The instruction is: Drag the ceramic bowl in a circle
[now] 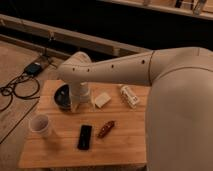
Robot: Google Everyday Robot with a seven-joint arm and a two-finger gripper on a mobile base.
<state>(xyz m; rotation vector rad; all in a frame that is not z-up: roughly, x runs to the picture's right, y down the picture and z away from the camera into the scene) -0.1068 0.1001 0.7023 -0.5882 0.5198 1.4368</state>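
Observation:
The ceramic bowl (62,96) is dark and round and sits on the wooden table (125,142) at the back left. Its right part is hidden behind my arm. My gripper (80,103) hangs down from the white arm right at the bowl's right edge, well above it. The white cup (40,125) stands at the front left, apart from the bowl.
A white block (102,99) lies just right of the gripper. A white packet (129,96) lies further right. A black phone-like bar (84,136) and a reddish snack wrapper (106,129) lie in front. Cables and a device (31,68) are on the floor at left.

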